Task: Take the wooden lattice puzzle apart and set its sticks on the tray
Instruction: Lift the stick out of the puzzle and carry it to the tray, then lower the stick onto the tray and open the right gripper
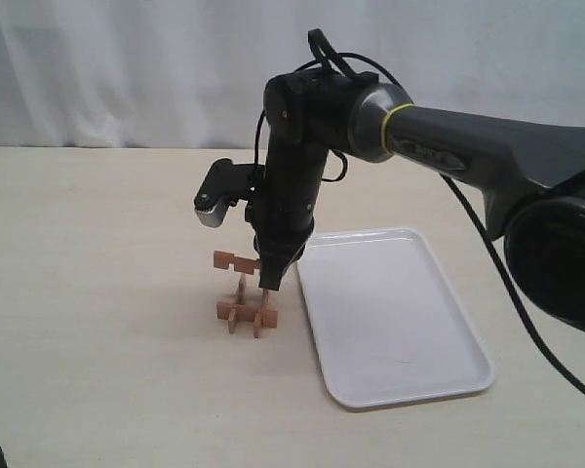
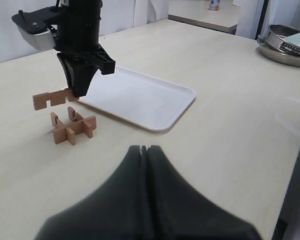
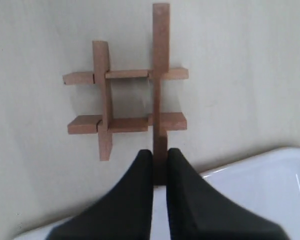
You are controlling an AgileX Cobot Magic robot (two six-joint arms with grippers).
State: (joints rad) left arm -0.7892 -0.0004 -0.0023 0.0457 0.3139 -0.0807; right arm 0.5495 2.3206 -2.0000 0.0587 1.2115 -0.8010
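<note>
First stick extraction: my right claw [image 1: 270, 282] pinches one reddish-brown notched wooden stick [image 1: 236, 261] above the three-stick wooden lattice puzzle [image 1: 246, 312], centre frame on the counter [image 1: 97, 322]. Next, I carry it rightward over the white rectangular plastic tray [image 1: 390, 322] and release it.

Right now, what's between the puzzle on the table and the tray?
Nothing: just a bare strip of table between the puzzle and the tray, clearest in the left wrist view.

On counter [image 1: 97, 292]: lattice puzzle [image 1: 246, 312] just left of tray [image 1: 400, 322] in exterior view. My right tool [image 1: 270, 283] directly above puzzle, pinching one stick [image 1: 234, 261], held clear over rest.
</note>
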